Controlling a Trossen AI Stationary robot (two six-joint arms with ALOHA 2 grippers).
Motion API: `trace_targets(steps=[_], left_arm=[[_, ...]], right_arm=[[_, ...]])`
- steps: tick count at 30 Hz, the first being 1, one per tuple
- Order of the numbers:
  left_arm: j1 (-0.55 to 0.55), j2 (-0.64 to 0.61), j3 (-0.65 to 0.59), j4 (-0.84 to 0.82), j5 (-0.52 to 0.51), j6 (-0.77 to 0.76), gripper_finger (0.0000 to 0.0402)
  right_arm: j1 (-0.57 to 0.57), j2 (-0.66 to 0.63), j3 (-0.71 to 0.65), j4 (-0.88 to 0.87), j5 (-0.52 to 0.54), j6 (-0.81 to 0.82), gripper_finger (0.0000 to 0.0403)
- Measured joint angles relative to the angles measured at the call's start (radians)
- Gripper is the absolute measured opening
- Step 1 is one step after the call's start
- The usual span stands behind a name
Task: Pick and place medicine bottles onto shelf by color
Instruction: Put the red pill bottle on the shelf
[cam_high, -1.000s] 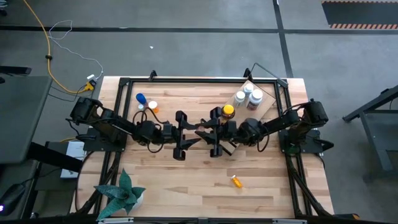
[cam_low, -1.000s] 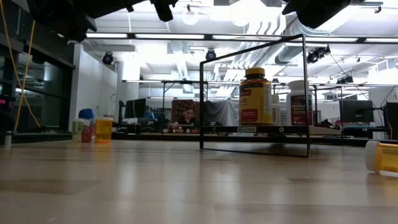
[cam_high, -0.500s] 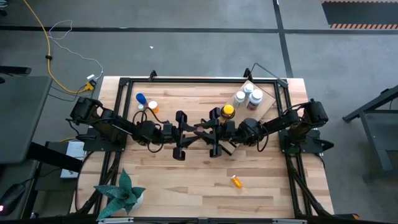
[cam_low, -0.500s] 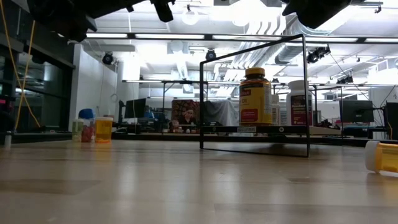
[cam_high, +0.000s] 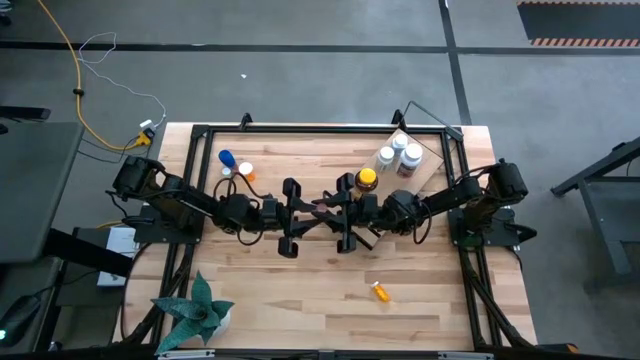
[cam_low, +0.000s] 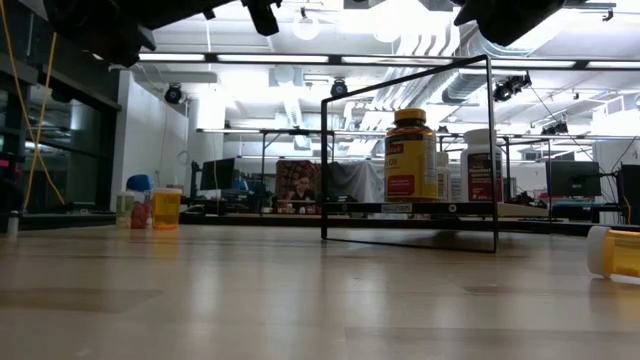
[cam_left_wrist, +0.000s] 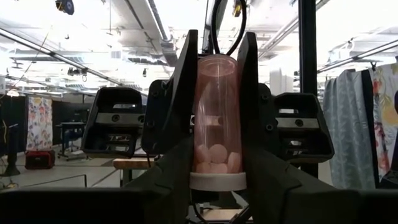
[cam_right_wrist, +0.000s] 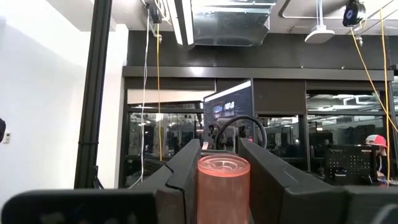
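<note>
A small pink see-through bottle (cam_left_wrist: 216, 112) with a white cap is held in the air above the table's middle, cap down, with pills inside. My left gripper (cam_high: 312, 210) and my right gripper (cam_high: 334, 208) meet there tip to tip, both shut on the bottle. On the shelf (cam_high: 432, 165) at the far right stand white bottles (cam_high: 400, 155); an amber bottle (cam_high: 367, 180) with a yellow cap stands at its left end. A blue bottle (cam_high: 226, 158) and a small orange one (cam_high: 245, 172) stand at the far left. Another orange bottle (cam_high: 380, 291) lies on its side near the front. My left gripper pinches the bottle at its white cap end (cam_left_wrist: 217, 180) between its two fingers, coming from the table's left and slanting upward. The bottle stands upright above the cap, clear of the table. My right gripper pinches the bottle's pink body (cam_right_wrist: 224, 186) between its two fingers, coming from the table's right and slanting upward. The bottle's closed base (cam_right_wrist: 224, 165) faces up. In the left wrist view its fingers (cam_left_wrist: 185, 81) flank most of the body's length.
A potted plant (cam_high: 200, 305) stands at the near left corner. A black frame (cam_high: 300, 128) runs along the table's far edge. In the low view the shelf's wire frame (cam_low: 490, 150) rises at right. Bare wood lies in front of the grippers.
My left gripper's fingers have closed in on the pink bottle that my right gripper was holding; both arms have kept still and the bottle has stayed where it was.
</note>
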Motion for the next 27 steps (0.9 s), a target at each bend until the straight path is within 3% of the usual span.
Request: trace_targets(steps=[4, 11, 18, 23, 27], left_arm=[[0.000, 0.000, 0.000, -0.014, -0.002, 0.015, 0.0104], [0.004, 0.000, -0.001, -0.041, -0.038, 0.015, 0.0107], [0.019, -0.028, -0.002, -0.160, -0.086, -0.004, 0.0106], [0.040, -0.106, 0.009, -0.408, -0.104, -0.055, 0.0107], [0.059, -0.192, 0.071, -0.791, -0.104, -0.104, 0.0107]], right_arm=[[0.000, -0.004, 0.000, -0.019, 0.000, 0.000, 0.0114], [0.000, -0.061, 0.000, -0.148, 0.045, -0.006, 0.0182], [0.001, -0.199, 0.000, -0.429, 0.070, -0.027, 0.0213], [0.015, -0.334, 0.000, -0.741, 0.142, -0.025, 0.0213], [0.021, -0.451, 0.001, -1.007, 0.177, 0.061, 0.0213]])
